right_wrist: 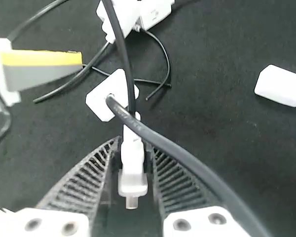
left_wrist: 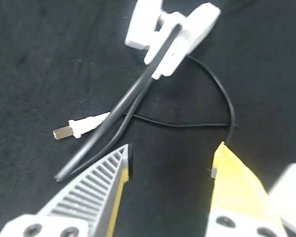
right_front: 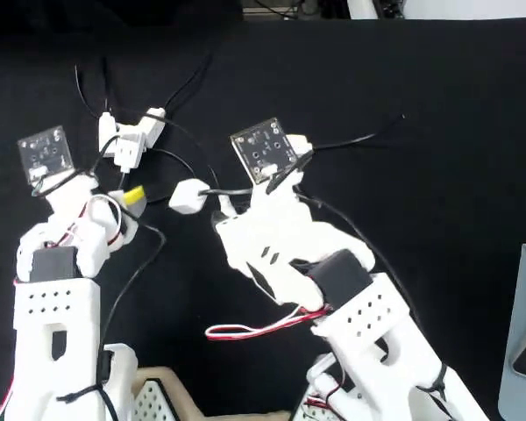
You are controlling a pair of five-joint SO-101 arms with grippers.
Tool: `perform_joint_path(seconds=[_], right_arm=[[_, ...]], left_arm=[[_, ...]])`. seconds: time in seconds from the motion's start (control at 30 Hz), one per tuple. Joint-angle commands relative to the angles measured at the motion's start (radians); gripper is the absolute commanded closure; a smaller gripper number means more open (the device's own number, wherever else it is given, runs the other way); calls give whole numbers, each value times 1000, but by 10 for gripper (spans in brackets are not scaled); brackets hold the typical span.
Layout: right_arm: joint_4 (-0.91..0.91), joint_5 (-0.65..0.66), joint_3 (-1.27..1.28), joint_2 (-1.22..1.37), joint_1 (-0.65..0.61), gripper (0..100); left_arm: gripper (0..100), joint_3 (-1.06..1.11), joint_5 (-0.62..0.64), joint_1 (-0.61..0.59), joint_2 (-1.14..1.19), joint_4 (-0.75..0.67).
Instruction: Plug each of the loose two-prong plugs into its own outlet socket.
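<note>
Little looks finished. A loose plug (left_wrist: 84, 126) lies near the socket block (right_wrist: 107, 96), and a second plug (right_wrist: 133, 173) sits just beside the block but not in it, clamped between the fingers of the right gripper (right_wrist: 134, 153). The left gripper (left_wrist: 173, 150) hangs over the loose plug with its fingers spread wide, touching nothing. Both insertions seem left to do.

White plug (right_wrist: 133, 173), black cord (right_wrist: 197, 173), black cloth (right_wrist: 237, 138). Left gripper (left_wrist: 173, 145): one side yellow, other grey, ribbed. Right gripper (right_wrist: 134, 144) black, ribbed.
</note>
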Motion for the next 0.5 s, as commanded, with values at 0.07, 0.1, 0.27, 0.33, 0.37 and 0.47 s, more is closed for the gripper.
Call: perform_joint_path(seconds=[0.07,0.1,0.27,0.33,0.37,0.47], right_arm=[[-21,-14,-4,-25,-11,987],[-21,-15,-4,-25,-11,987],[-14,-75,-2,-28,-12,987],[-14,-83,-1,-30,-14,987],[-14,-84,4,-31,-14,987],[-21,-84,30,-33,-14,987]], left_arm=[[688,-180,15,79,-20,138],[673,-194,17,91,-20,160],[664,-217,17,147,-20,190],[664,-217,18,160,-20,189],[664,-219,18,163,-21,189],[664,-240,54,165,-44,196]])
